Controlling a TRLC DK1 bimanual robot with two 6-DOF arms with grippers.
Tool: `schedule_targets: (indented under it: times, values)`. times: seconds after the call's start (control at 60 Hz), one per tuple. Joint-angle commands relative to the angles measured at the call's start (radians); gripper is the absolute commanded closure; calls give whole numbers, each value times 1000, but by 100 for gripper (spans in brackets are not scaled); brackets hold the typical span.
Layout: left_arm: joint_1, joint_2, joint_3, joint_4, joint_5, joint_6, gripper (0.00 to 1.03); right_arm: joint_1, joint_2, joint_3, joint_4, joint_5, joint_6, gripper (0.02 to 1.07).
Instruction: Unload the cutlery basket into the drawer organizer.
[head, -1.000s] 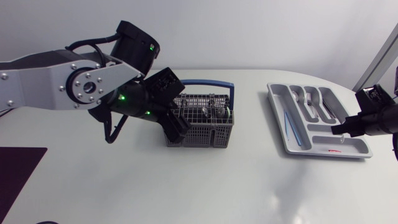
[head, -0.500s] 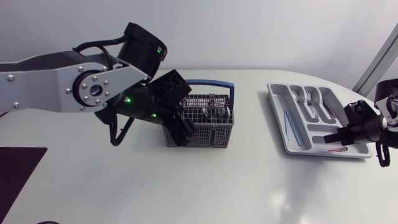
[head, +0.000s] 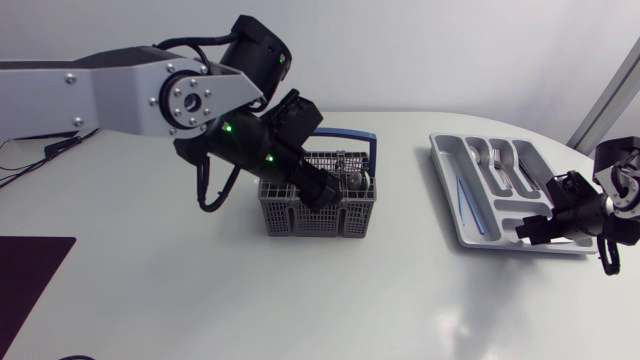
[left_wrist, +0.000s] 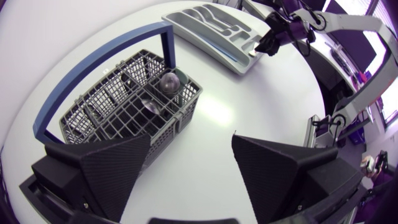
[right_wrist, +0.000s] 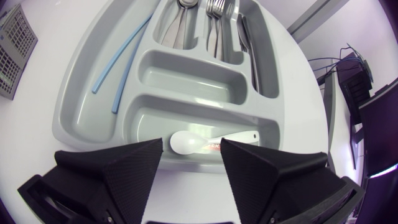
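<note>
From overhead you mostly get the layout. The grey wire-mesh cutlery basket (head: 322, 210) with the blue hoop handle sits mid-way across the white table (head: 300, 300), and the grey plastic drawer organizer (head: 452, 195) is well off to its right. The left arm comes in from the left, elbow bent, wrist tipped down, so the left gripper (head: 325, 190) hangs right over the basket. The right arm sits low at the right edge, with the right gripper (head: 535, 228) pointing left at the organizer's near end.

The wrist cams fill in the rest. The left one shows that pincer spread wide with nothing between the fingers, the basket just ahead and partly under one finger. There are round shiny metal pieces (left_wrist: 168, 82) in the basket's far corner pocket.

The right one shows a white plastic spoon (right_wrist: 186, 142) lying in the organizer's near compartment, just ahead of the gaping right pincer and not pinched. It also shows two light-blue sticks (right_wrist: 121, 53) in the left slot and metal cutlery (right_wrist: 214, 12) in the far slots. I can't tell whether the fingertips touch the tray.
</note>
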Motion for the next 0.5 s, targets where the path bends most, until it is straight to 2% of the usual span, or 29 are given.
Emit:
schedule_targets:
  times: [0.0, 0.483]
  values:
    - [23, 45, 54, -25, 19, -81, 7, -5, -47, -26, -4, -5, 8, 28]
    - [84, 243, 221, -25, 30, -293, 11, 149, -234, -78, -55, -15, 121, 28]
